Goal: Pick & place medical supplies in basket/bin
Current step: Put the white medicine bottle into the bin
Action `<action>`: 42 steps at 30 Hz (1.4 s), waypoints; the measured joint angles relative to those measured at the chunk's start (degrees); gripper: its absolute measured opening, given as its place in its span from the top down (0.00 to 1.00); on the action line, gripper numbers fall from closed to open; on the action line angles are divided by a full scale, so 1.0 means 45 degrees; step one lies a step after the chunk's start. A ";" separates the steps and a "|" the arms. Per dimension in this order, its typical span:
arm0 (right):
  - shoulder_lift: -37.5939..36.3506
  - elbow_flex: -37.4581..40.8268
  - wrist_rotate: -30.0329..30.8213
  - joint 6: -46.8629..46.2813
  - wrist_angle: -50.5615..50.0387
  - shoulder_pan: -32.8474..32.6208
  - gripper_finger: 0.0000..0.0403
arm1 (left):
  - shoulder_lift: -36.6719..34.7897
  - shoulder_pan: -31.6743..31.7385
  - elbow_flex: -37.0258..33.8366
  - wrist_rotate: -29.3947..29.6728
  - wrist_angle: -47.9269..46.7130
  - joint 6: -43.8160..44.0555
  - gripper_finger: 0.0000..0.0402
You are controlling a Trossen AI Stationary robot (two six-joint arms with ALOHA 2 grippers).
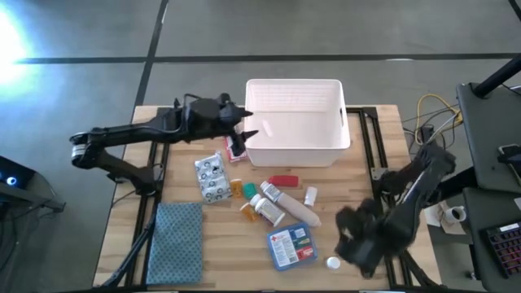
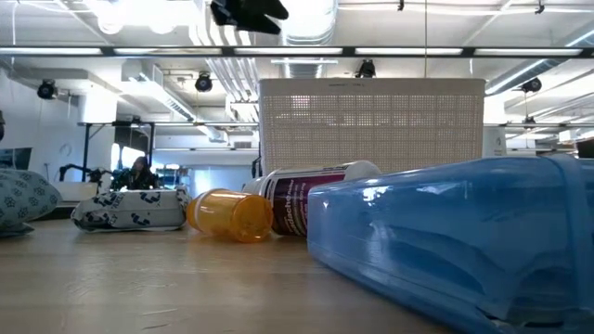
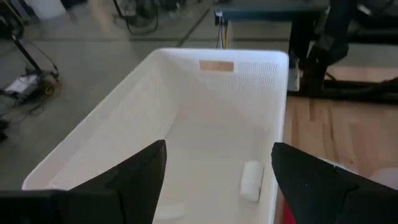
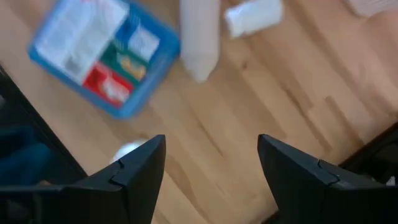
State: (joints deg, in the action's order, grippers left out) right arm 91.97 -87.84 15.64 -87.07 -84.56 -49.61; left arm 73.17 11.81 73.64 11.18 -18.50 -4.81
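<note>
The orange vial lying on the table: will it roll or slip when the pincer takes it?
The orange vial lies on its side, so a push would probably roll it. It looks like smooth plastic, so possibly slippery. It seems small and see-through, likely light.

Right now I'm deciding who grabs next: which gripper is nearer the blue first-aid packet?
Right. The right gripper hovers just beside the blue first-aid packet; the left gripper is across the table at the white bin.
</note>
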 joint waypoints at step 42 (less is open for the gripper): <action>0.6187 -0.0172 -0.1520 0.1060 0.3978 -0.1304 0.40 | -0.1164 -0.0146 -0.1625 -0.0126 0.0826 0.0336 0.33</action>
State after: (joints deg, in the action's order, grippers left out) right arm 119.81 -88.61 8.80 -82.30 -66.66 -55.48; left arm 67.93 11.16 66.32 10.61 -14.79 -3.30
